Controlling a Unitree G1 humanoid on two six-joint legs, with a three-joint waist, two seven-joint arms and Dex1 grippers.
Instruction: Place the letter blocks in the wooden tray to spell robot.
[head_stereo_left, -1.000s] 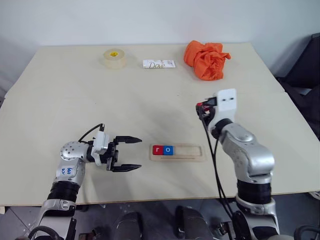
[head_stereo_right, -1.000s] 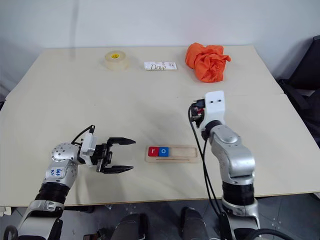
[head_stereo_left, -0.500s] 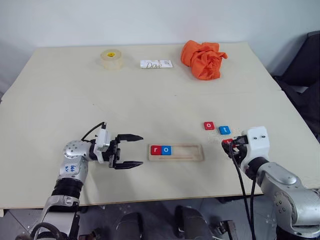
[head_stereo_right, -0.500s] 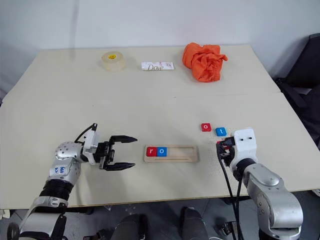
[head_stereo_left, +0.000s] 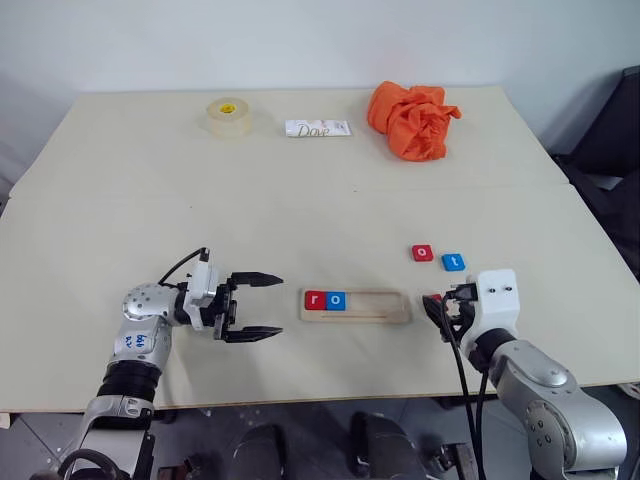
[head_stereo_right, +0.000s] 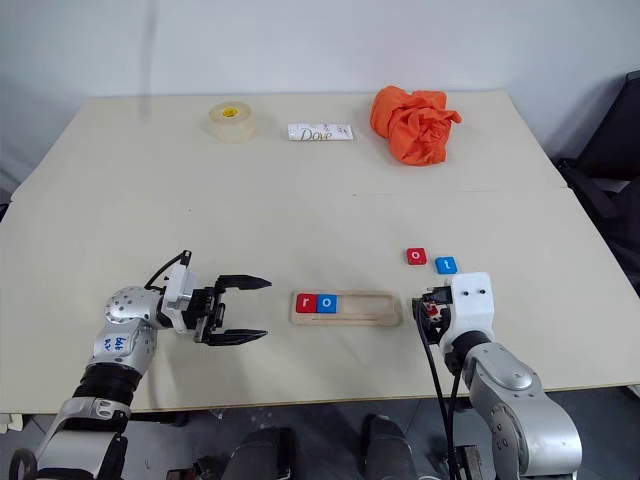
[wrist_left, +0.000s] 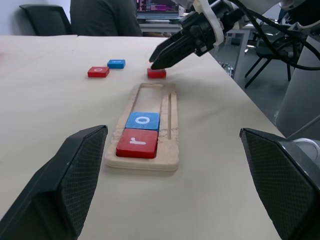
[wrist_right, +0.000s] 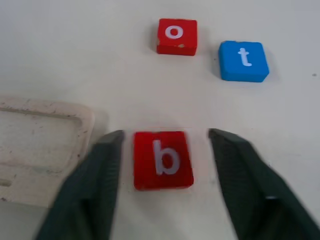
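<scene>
From the head views, the wooden tray (head_stereo_left: 355, 305) lies on the pale counter (head_stereo_left: 250, 200). A red r block (head_stereo_left: 315, 300) and a blue o block (head_stereo_left: 336, 300) sit at its left end. A red o block (head_stereo_left: 422, 253) and a blue t block (head_stereo_left: 453, 262) lie apart on the counter, near the right gripper (head_stereo_right: 428, 309).

In the left wrist view, the left gripper (wrist_left: 175, 165) has its rough black fingers wide apart, holding nothing.

In the right wrist view, the right gripper (wrist_right: 165, 150) has its fingers apart around the flat square red b block (wrist_right: 162, 159), likely not touching it. I think b goes next: squeeze it, lift, and set it beside the blue o.
</scene>
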